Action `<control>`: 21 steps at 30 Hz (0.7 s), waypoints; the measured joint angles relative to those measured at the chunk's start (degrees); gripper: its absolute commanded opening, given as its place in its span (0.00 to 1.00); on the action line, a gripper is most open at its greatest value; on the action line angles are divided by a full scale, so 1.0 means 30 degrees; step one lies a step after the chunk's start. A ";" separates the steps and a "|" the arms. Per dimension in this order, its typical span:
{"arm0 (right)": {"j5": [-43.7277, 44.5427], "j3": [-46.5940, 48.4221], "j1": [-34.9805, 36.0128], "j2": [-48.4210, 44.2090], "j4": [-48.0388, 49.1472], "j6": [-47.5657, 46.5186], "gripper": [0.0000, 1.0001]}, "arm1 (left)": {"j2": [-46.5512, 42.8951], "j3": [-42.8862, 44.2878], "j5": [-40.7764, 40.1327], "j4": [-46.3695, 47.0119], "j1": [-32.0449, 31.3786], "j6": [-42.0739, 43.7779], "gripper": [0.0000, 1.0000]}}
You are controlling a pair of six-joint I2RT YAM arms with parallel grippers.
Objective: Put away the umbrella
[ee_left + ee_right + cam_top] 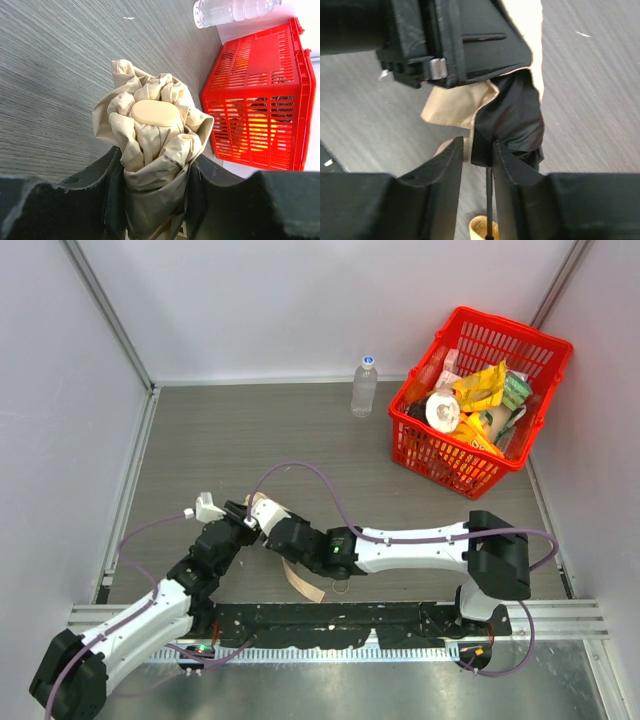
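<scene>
umbrella (152, 145): over worktop (300, 430), near arm bases, between both claws | left claw (152, 172): clamped on crumpled canopy (125, 105) | right claw (477, 150): still closing around thin black shaft (491, 210), view cramped | handling: light; fabric soft, slippery; grip stiff shaft

Top view high above the near edge; both wrist views close on the umbrella (152, 145)

In the left wrist view the lower folds of the umbrella (155, 112) vanish between the jaws of the left gripper (155, 165) and off the bottom edge; the bottle (232, 10) is cut by the top edge, the basket (260, 95) whole near the right; from above, the umbrella is mostly hidden under both wrists; its handle (481, 229) runs off the right wrist view's bottom; whether the right gripper (477, 147) pinches it cannot be told.
</scene>
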 measured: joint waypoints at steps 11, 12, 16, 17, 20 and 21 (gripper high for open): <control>0.2616 -0.1268 -0.0321 0.0175 0.1195 0.0605 0.01 | 0.2550 -0.1027 0.0510 0.3759 0.0007 -0.0692 0.00; 0.2412 -0.1596 -0.0525 0.0000 0.1297 0.0947 0.01 | 0.2776 -0.1035 0.0605 0.4087 0.0007 -0.0648 0.00; -0.0546 -0.3351 -0.2652 -0.1545 0.2251 0.3118 0.01 | 0.3490 -0.1064 0.0860 0.5246 0.0000 -0.0401 0.00; -0.1596 -0.3905 -0.3410 -0.2149 0.2739 0.3789 0.01 | 0.3563 -0.1064 0.0962 0.5508 0.0000 -0.0313 0.00; -0.4459 -0.5428 -0.5457 -0.3650 0.4146 0.5778 0.01 | 0.3577 -0.1071 0.1450 0.6309 -0.0204 0.0160 0.00; -0.5457 -0.5960 -0.6054 -0.4051 0.4685 0.6484 0.01 | 0.3504 -0.1071 0.1712 0.6564 -0.0255 0.0452 0.00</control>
